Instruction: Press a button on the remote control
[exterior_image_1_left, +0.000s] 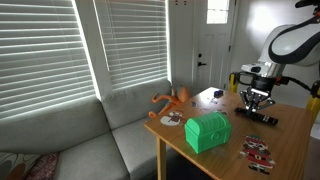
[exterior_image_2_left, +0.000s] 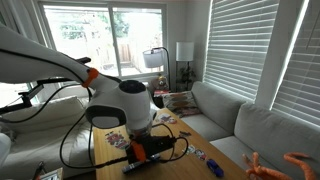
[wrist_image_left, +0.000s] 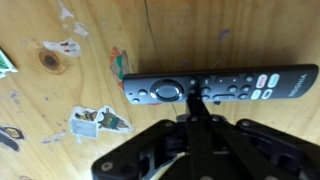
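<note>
The black remote control (wrist_image_left: 215, 86) lies flat on the wooden table, lengthwise across the wrist view, buttons up. My gripper (wrist_image_left: 198, 98) is shut, its joined fingertips touching the remote near the middle, just right of the round ring button. In an exterior view the gripper (exterior_image_1_left: 257, 105) stands straight down over the remote (exterior_image_1_left: 259, 117) at the table's far side. In an exterior view the gripper (exterior_image_2_left: 152, 150) is low over the table, and the remote (exterior_image_2_left: 160, 156) shows as a dark bar beneath it.
A green chest-shaped box (exterior_image_1_left: 207, 131) stands near the table's front edge. A red-and-white patterned flat item (exterior_image_1_left: 257, 152) lies to its right. An orange toy (exterior_image_1_left: 172, 100) sits at the table's left corner by the grey sofa (exterior_image_1_left: 70, 140). Stickers (wrist_image_left: 98, 121) lie on the wood.
</note>
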